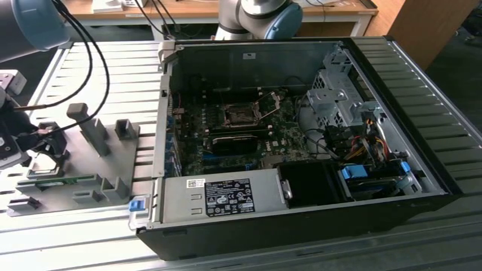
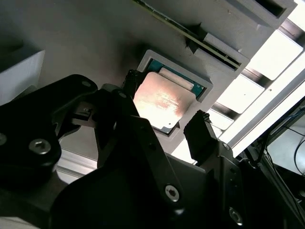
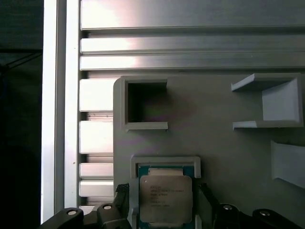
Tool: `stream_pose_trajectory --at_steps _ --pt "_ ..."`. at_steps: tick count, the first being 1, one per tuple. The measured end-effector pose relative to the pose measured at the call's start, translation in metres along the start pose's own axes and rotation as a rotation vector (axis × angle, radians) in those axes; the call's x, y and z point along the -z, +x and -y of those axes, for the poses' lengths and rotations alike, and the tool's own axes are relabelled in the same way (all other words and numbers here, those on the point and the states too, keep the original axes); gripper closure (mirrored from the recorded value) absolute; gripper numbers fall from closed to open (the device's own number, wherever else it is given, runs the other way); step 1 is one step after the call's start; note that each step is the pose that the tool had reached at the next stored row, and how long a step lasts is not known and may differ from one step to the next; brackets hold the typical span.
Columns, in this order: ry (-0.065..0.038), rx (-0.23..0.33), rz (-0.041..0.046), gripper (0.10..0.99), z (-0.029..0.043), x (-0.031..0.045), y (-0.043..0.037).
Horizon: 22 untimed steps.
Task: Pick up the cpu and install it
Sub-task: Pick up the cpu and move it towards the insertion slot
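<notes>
The cpu (image 3: 165,198), a small square chip with a silvery metal top, lies flat in a raised square nest on the grey holder plate (image 3: 224,143). My gripper (image 3: 164,195) is open and low over it, one dark finger (image 3: 121,193) on each side, outside the nest's frame. In the second wrist view the cpu (image 2: 162,101) shines between the two fingertips (image 2: 199,128), and the gripper (image 2: 164,105) is not clamped on it. In the exterior view the gripper (image 1: 44,151) hangs over the plate's end at the exterior view's left. The motherboard socket (image 1: 241,116) sits open inside the computer case.
The black computer case (image 1: 301,226) lies open at the centre and the exterior view's right, with cables, a drive cage (image 1: 335,96) and a power supply (image 1: 226,197). Grey upright posts (image 1: 94,132) stand on the holder plate. A green memory stick (image 1: 60,180) lies along its near edge.
</notes>
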State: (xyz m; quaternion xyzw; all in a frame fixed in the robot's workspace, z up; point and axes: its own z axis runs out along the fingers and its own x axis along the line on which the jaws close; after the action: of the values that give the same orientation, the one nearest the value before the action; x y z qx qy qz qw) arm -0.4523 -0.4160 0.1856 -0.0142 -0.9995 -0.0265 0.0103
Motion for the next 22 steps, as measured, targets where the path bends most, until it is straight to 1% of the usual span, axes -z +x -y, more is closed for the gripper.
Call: stream_pose_trajectory --at_steps 3,4,6,7,11,17,19,20,22 --pt "0.001 0.000 0.0007 0.408 -0.0005 -0.0011 0.0000" --pt "0.002 0.000 0.0014 0.424 -0.0005 -0.0017 0.0000" --pt "0.004 0.000 0.0020 0.424 -0.0006 -0.0023 0.0000" --pt "0.005 0.000 0.0023 0.494 -0.0006 -0.0024 0.0000" --pt "0.005 0.001 0.0041 0.494 -0.0008 -0.0027 0.0000" --pt "0.005 0.001 0.0044 0.494 -0.0008 -0.0027 0.0000" --pt "0.005 0.001 0.0044 0.482 -0.0008 -0.0027 0.0000" --pt "0.005 0.001 0.0044 0.420 -0.0008 -0.0026 0.0000" --pt "0.005 0.001 0.0044 0.420 -0.0011 -0.0023 0.0000"
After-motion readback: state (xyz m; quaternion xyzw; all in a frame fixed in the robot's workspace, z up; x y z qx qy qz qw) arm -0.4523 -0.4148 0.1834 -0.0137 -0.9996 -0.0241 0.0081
